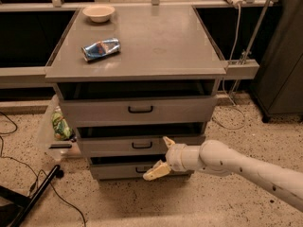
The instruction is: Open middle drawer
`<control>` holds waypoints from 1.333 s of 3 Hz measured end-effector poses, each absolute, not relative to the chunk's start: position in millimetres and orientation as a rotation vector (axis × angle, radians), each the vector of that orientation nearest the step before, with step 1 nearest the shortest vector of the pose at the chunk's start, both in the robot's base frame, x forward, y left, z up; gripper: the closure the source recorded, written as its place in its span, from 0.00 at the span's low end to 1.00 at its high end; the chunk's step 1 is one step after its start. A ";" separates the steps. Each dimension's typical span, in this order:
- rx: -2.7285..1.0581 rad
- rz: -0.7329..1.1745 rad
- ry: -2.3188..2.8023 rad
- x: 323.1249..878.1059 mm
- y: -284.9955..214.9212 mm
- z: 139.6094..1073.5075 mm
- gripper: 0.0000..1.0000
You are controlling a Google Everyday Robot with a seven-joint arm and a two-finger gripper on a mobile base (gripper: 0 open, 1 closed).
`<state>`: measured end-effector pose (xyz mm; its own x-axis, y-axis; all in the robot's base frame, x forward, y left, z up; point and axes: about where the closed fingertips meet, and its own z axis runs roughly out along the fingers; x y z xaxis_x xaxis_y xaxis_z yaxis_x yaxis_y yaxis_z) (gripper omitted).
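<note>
The middle drawer (109, 144) is a wide grey drawer with a low front and a small black handle (141, 145) at its centre. It sits between the taller top drawer (94, 111) and the lowest drawer (113, 170). My gripper (162, 155) comes in from the right on a white arm and is open. One cream finger (168, 142) points up at the middle drawer's front, just right of the handle. The other finger (155, 170) reaches down in front of the lowest drawer. Neither finger is around the handle.
On the cabinet top (156, 41) lie a crushed blue can (101, 48) and a cream bowl (99, 13). A plastic bag with green contents (59, 125) sits left of the cabinet. Black cables and a bar (35, 193) lie on the speckled floor at the left.
</note>
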<state>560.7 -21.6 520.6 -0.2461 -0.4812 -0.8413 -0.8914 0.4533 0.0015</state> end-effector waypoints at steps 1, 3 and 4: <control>-1.199 0.568 1.857 574.7 -14.3 512.9 0.00; -1.253 0.385 1.882 610.4 -7.8 493.6 0.00; -1.290 0.366 1.891 619.7 3.9 481.2 0.00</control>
